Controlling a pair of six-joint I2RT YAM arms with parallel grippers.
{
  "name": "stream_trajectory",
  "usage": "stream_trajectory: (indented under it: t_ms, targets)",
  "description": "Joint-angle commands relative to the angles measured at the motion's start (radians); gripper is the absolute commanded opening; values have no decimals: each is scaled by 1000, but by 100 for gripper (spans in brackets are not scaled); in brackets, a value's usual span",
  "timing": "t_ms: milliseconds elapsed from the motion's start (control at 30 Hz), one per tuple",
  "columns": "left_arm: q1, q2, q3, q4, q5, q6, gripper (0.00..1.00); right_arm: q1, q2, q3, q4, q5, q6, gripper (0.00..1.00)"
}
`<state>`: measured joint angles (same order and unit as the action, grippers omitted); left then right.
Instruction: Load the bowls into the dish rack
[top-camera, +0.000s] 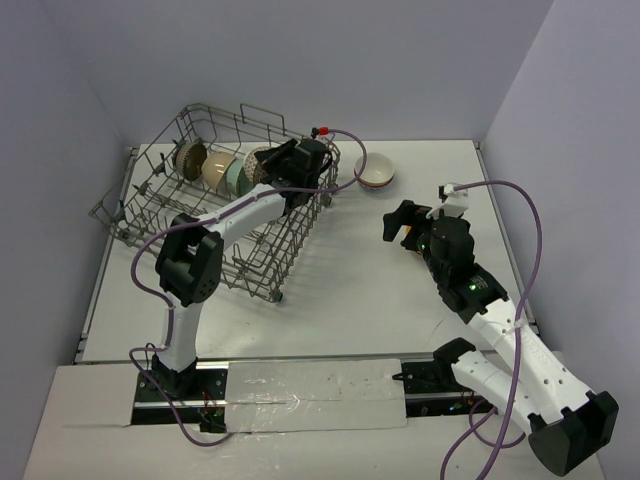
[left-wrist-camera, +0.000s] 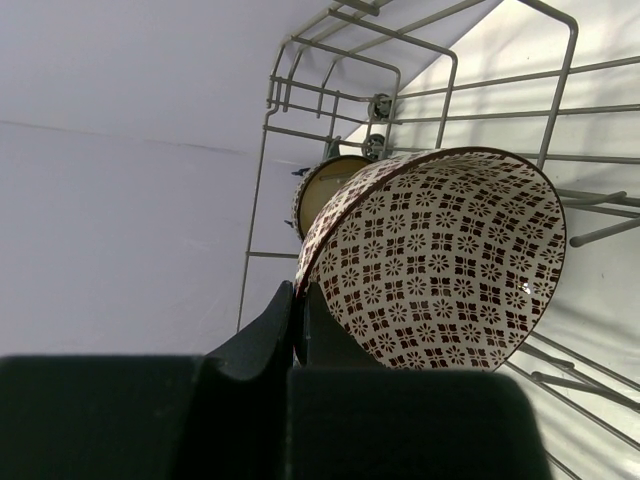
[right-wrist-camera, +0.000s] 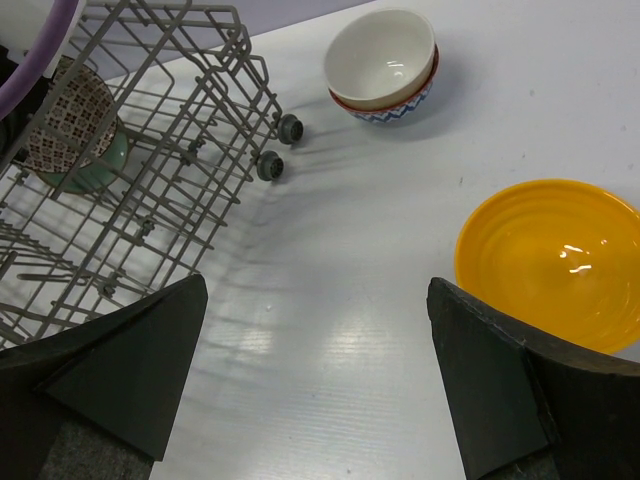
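Three bowls (top-camera: 218, 170) seated in dish rack (top-camera: 290, 250); left fingers (left-wrist-camera: 265, 330) clamped on patterned bowl (left-wrist-camera: 440, 260) rim; right fingers (right-wrist-camera: 130, 350) apart above yellow bowl (right-wrist-camera: 545, 260); stacked pair (right-wrist-camera: 385, 65) beyond, unloaded.

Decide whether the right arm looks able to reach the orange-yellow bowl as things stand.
Probably yes: the right gripper hangs open beside the orange-yellow bowl, which sits upright on the table with nothing between them.
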<state>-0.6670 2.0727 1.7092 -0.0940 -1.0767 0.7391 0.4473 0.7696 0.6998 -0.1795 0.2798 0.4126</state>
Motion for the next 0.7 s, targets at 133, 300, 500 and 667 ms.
stream_trajectory:
  t_ms: [133, 300, 500, 667]
  targets:
    - [-19, 26, 1, -59, -6, -26, 3, 4, -13, -2, 32, 12, -12, 98]
    - [-19, 38, 10, -88, -2, -38, 8, 4, -13, 0, 34, 9, -14, 98]
    - [-19, 47, 12, -110, 3, -44, 13, 4, -18, 1, 32, 13, -15, 98]
    - [-20, 49, 18, -116, 4, -52, 19, 4, -20, 0, 35, 13, -15, 98]
